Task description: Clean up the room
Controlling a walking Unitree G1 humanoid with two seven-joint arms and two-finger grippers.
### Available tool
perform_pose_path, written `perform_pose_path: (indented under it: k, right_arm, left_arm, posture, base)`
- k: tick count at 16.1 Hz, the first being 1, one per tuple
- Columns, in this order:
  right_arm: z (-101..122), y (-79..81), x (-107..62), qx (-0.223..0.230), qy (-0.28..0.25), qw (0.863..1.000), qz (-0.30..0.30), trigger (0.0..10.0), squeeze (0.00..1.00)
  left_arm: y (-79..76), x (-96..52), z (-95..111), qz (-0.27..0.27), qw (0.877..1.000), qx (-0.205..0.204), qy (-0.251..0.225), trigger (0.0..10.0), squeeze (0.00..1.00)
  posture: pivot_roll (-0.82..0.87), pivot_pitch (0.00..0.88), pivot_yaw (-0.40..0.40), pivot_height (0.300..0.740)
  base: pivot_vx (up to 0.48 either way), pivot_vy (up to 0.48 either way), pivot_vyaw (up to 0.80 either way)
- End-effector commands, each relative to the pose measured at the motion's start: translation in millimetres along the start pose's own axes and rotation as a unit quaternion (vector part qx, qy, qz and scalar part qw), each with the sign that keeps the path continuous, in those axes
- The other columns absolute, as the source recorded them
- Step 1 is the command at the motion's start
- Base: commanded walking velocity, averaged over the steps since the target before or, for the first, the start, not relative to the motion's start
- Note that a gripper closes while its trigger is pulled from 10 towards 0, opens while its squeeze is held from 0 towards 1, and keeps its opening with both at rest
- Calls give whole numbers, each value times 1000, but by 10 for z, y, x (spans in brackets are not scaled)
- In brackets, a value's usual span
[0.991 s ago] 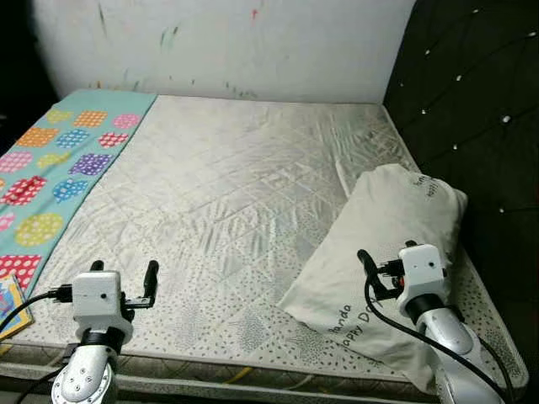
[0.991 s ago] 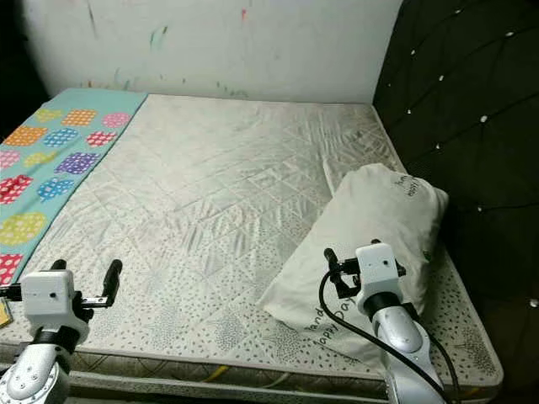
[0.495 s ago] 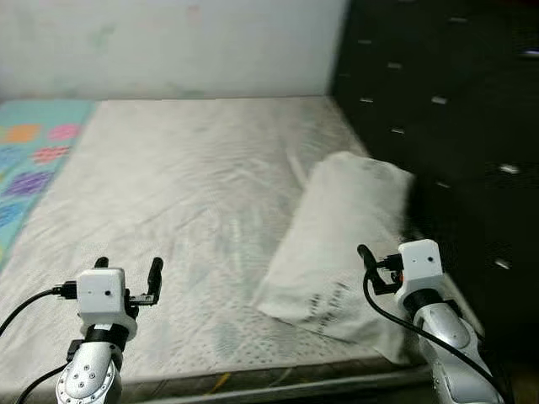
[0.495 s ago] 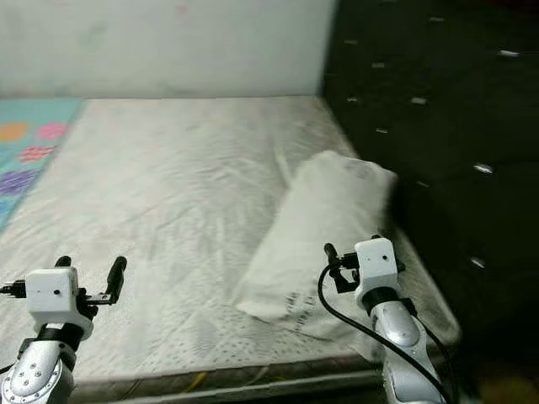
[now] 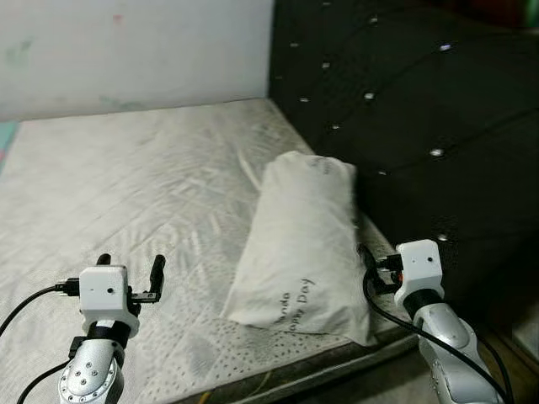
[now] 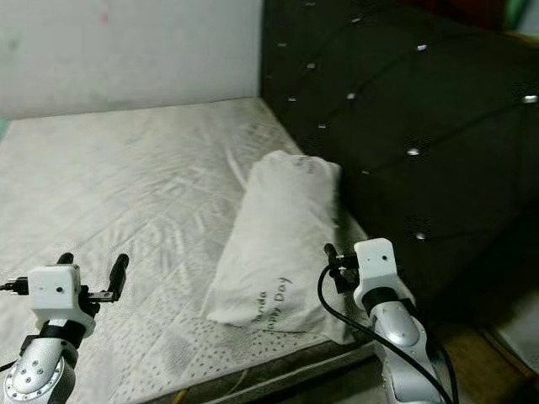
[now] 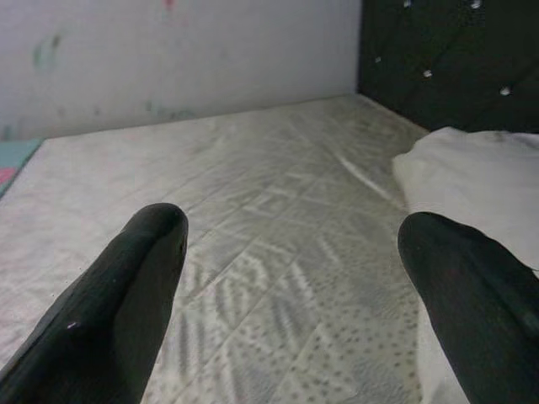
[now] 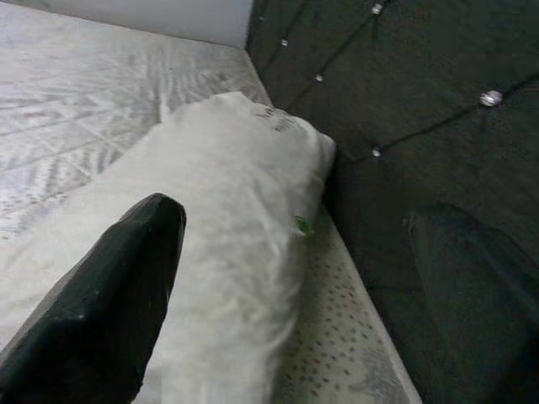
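A white pillow (image 5: pixel 301 240) with printed words lies on the bare quilted mattress (image 5: pixel 126 194), close to the black tufted headboard (image 5: pixel 404 109). My left gripper (image 5: pixel 130 269) is raised over the mattress's near edge, open and empty. My right gripper (image 6: pixel 330 263) is raised at the pillow's near right corner, beside the headboard; its two fingers (image 8: pixel 109 295) stand apart with nothing between them. The pillow (image 8: pixel 210 219) fills the space ahead of the right wrist, and the mattress (image 7: pixel 278 219) stretches away in front of the left one.
A pale wall (image 5: pixel 126 50) with small paint marks runs behind the bed. The headboard closes off the right side. A strip of floor (image 6: pixel 472 345) shows at the bed's near right corner.
The camera has swung to the right: the patterned blanket has slid almost out of view and the headboard now takes up the right half. Both grippers stay in the same raised pose.
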State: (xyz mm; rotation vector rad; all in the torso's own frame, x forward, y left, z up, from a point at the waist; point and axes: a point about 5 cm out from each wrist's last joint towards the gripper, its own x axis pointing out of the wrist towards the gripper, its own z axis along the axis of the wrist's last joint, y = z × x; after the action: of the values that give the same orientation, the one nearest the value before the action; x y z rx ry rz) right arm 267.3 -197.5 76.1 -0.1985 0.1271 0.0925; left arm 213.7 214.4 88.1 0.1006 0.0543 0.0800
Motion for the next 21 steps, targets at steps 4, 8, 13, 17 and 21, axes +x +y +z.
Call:
perform_pose_path:
  k: [4, 8, 13, 17, 21]
  right_arm:
    - [26, -19, 34, -4, -2, 1000, -7, 10000, 0]
    - [84, 19, 79, -5, -13, 1000, 6, 10000, 0]
    - [85, 101, 100, -1, -18, 1000, 15, 10000, 0]
    - [106, 118, 114, -4, -23, 999, 23, 10000, 0]
    - [110, 104, 114, -7, -25, 999, 24, 10000, 0]
  left_arm:
    - [-40, 25, 25, -7, 1000, -1, -6, 10000, 0]
    - [-40, 85, 68, 3, 1000, -2, -17, 10000, 0]
    - [-49, 65, 40, 7, 1000, 6, -10, 10000, 0]
    - [-63, 64, 22, 8, 1000, 5, -6, 10000, 0]
    - [-68, 59, 16, 8, 1000, 5, -4, 10000, 0]
  posture:
    - [-120, 0, -12, 740]
    - [-122, 0, -25, 740]
    - [-114, 0, -16, 740]
    - [-113, 0, -17, 740]
    - [-118, 0, -18, 740]
  base:
    - [0, 0, -800]
    - [0, 0, -600]
    - [0, 0, 0]
    - [0, -153, 0]
    - [0, -363, 0]
